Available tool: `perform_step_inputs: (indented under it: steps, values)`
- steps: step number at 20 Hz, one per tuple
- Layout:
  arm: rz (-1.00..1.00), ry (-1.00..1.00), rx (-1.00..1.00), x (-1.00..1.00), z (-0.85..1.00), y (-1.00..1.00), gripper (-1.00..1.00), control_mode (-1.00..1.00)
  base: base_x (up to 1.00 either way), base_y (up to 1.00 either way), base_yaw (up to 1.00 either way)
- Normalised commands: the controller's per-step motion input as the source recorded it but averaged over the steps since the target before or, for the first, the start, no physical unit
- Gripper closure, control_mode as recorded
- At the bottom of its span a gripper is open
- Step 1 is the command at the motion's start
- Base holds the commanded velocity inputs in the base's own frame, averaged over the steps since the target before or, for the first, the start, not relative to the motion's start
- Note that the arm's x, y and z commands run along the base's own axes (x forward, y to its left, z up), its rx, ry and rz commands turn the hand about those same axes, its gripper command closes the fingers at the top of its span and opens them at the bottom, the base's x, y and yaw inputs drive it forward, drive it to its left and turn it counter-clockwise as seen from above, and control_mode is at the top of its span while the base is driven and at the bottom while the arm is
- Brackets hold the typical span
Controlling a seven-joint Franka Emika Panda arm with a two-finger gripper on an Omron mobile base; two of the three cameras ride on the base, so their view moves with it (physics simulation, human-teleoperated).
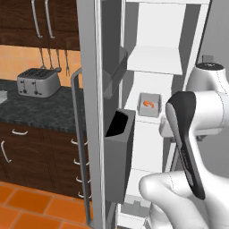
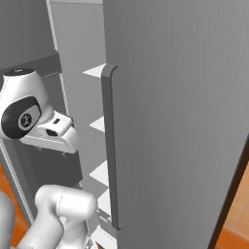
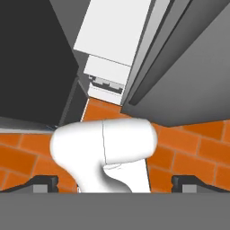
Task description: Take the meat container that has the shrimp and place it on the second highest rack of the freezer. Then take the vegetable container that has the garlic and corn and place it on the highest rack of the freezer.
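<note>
Tall grey metal-faced freezer (image 1: 91, 112) standing with its door swung open, white interior exposed. Small grey square meat container holding orange shrimp (image 1: 150, 104) resting flat on a plain white shelf (image 1: 150, 117) inside that freezer, below the upper white shelf (image 1: 154, 60). Dark grey bins (image 1: 120, 154) on the freezer door.

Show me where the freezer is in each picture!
Left base view: freezer in the middle, door swung open to the left.
Right base view: left of centre, beside a tall grey door.
Hand view: along the top, seen from above.
Shared landmark: its white shelves.
</note>
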Motion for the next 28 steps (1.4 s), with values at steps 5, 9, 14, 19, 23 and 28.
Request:
perform_step_inputs:
  steps: [5,9,14,19,23,28]
  values:
    - [0.05,0.00,0.01,-0.10,0.00,0.00,-1.00,-1.00,0.00,0.00,0.00]
    - [0.01,0.00,0.00,-0.06,0.00,0.00,-1.00,1.00,-0.47,-0.09,0.07]
    - [0.00,0.00,0.00,0.00,0.00,0.00,-1.00,1.00,-0.88,-0.49,0.17]
    - [0.00,0.00,0.00,0.00,0.00,0.00,-1.00,1.00,-0.49,-0.37,0.58]
    - [0.00,0.00,0.00,0.00,0.00,0.00,-1.00,1.00,-0.56,-0.01,0.88]
    - [0.00,0.00,0.00,0.00,0.00,0.00,-1.00,1.00,-0.49,0.04,0.95]
